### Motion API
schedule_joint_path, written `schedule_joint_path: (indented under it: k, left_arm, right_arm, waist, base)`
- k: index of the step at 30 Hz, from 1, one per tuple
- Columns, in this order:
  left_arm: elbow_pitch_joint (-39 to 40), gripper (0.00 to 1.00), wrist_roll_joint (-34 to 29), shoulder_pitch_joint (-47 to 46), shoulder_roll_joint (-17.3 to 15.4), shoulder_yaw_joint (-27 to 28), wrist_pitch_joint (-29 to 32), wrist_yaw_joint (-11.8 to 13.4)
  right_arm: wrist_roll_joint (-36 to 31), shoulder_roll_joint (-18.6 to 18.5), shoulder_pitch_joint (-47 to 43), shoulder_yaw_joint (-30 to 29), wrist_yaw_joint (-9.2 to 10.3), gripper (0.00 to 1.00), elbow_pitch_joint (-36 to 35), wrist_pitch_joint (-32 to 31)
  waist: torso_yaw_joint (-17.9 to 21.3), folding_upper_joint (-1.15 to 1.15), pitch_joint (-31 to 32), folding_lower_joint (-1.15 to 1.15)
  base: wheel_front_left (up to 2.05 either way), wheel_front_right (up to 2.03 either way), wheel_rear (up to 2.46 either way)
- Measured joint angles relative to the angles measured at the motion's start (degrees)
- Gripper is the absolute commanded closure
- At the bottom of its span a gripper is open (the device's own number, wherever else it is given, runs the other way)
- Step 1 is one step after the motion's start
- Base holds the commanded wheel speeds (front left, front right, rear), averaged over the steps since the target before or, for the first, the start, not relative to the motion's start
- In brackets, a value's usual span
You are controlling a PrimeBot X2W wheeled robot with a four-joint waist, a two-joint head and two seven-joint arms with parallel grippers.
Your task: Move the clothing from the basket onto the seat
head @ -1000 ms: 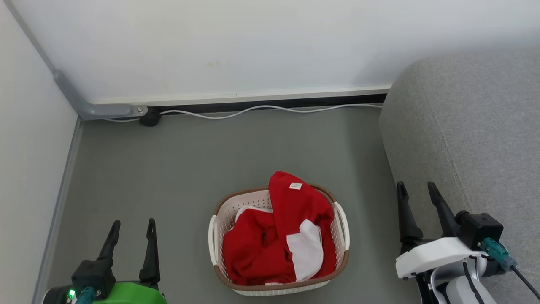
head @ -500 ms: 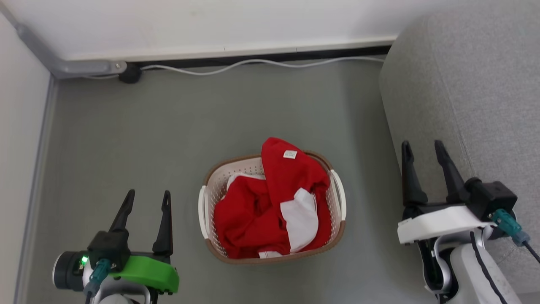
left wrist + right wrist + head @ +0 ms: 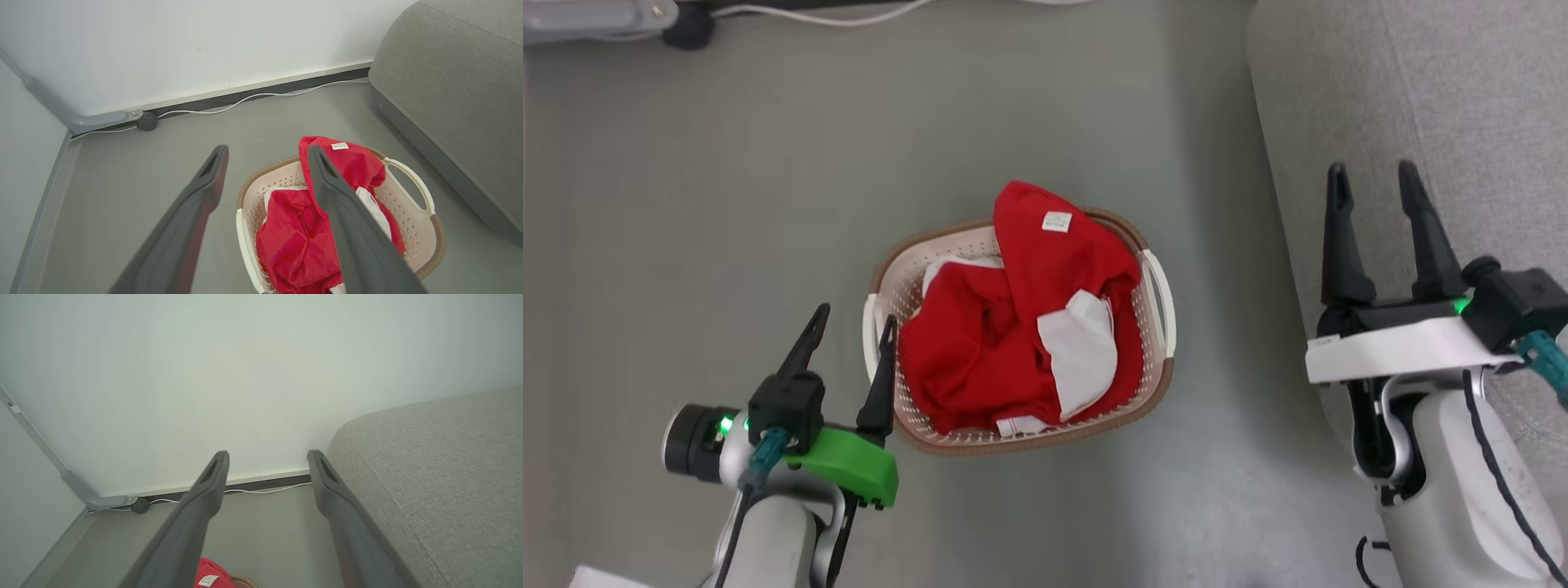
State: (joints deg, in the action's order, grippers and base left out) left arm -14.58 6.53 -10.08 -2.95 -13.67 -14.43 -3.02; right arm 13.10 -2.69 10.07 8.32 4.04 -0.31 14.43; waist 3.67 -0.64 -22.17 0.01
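The large grey fabric-upholstered sofa seat (image 3: 1421, 98) is standing to the right of the cream-white perforated plastic laundry basket (image 3: 894, 282), apart from it, with the plain grey floor (image 3: 727, 204) showing between them. The basket, rimmed in brown woven-look trim, is sitting on that floor. The bright red fabric clothing (image 3: 980, 351) with white panels is lying bunched inside it, one fold rising over the basket's far rim. The left gripper (image 3: 857, 315) is hanging just left of the basket, its two long dark fingers spread wide and holding nothing. Its inner finger is crossing the basket's left handle in the head view (whether it is touching cannot be told). The right gripper (image 3: 1371, 167) is hovering well right of the basket, over the seat's edge, likewise spread wide and empty. A thin white cable (image 3: 849, 18) is running along the floor far beyond the basket, and a small white label (image 3: 1057, 221) is showing on the raised fold.
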Motion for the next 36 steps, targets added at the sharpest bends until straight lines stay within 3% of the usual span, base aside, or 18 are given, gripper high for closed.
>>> schedule_joint_path:
  k: [26, 36]
  left_arm:
    - [-15.10, 0.00, -8.09, -21.39, 0.22, -6.01, 2.35, -1.08]
    - [-21.47, 0.00, -10.17, -25.24, 0.19, -6.82, 3.31, -1.01]
  right_arm:
    - [-0.05, -0.15, 15.75, -1.44, -0.97, 0.00, -5.04, 0.18]
    - [0.47, -0.15, 18.17, -1.45, -0.94, 0.00, -4.70, 0.18]
  waist:
    - [5.26, 0.00, -22.04, 0.00]
    - [6.54, 0.00, -26.82, 0.00]
  base:
    - [0.00, 0.00, 0.00]
    - [0.00, 0.00, 0.00]
